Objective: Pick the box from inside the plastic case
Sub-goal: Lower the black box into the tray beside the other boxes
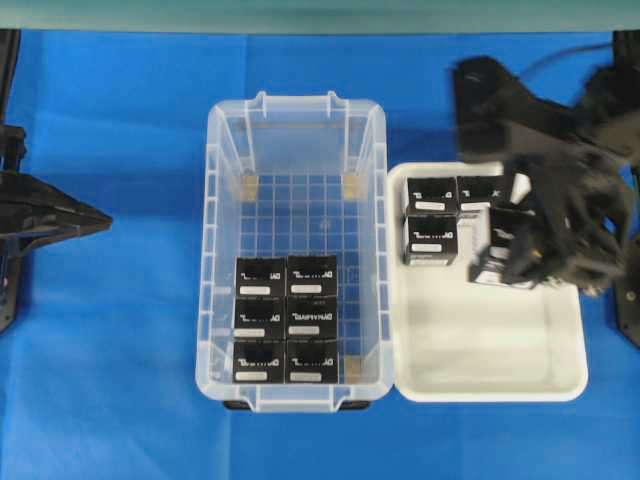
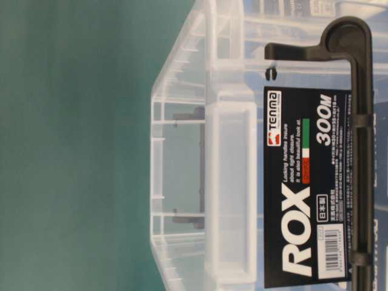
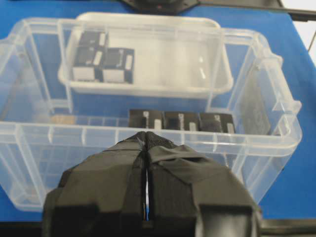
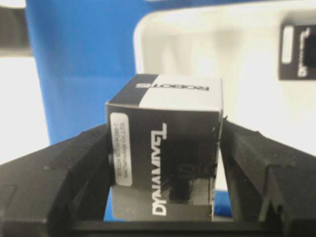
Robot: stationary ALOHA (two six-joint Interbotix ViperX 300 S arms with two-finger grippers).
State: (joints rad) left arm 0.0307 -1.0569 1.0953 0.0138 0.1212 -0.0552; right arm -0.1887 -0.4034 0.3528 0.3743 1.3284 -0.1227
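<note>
A box [image 4: 165, 148] is being held between the fingers [image 4: 64, 173] of the right gripper [image 1: 520, 255], which are pressed against its two sides; the lettered face is being shown to the wrist camera and the white-topped face is turned sideways. In the overhead view the gripper is being seen above the white tray [image 1: 490, 385], beside three boxes [image 1: 432, 238] already lying there, well apart from the case [image 1: 225, 250]. The picking step is judged as done for this box, and the carrying or setting-down step is judged to be in hand. Next, a lowering onto a bare part of the tray beside the fingers and a widening of the grip are judged to be called for.

Six boxes [image 1: 285, 320] are being left in the case, in two rows. The fingers of the left gripper [image 3: 147, 148] are being kept pressed together, holding nothing, outside the case wall.

The right arm is being blurred overhead, so the box's height above the tray cannot be told. The table-level view is being partly filled by the case label [image 2: 306, 188], with the clear case, its handle and the green wall also being shown.
</note>
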